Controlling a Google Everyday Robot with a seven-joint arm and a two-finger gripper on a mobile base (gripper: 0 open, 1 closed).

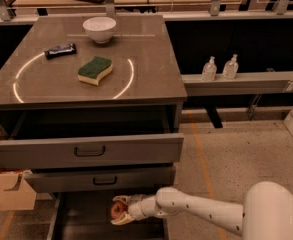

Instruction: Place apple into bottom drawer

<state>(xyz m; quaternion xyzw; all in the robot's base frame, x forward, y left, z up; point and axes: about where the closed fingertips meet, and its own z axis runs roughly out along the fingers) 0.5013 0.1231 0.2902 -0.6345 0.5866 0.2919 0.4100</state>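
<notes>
The red-orange apple (pixel 118 209) is held in my gripper (pixel 122 210) at the bottom of the view, over the dark floor of the open bottom drawer (pixel 83 219). The gripper's pale fingers (pixel 122 219) wrap around the apple from the right. My white arm (pixel 201 213) reaches in from the lower right. The bottom drawer is pulled out below the middle drawer (pixel 101 178); its grey left wall shows, and its front end is cut off by the frame edge.
The wide top drawer (pixel 88 151) stands pulled out and overhangs the drawers below. On the cabinet top are a green sponge (pixel 95 69), a white bowl (pixel 99 29) and a dark bar (pixel 60 50). A cardboard box (pixel 6 191) sits at the left. Two bottles (pixel 220 67) stand on a shelf.
</notes>
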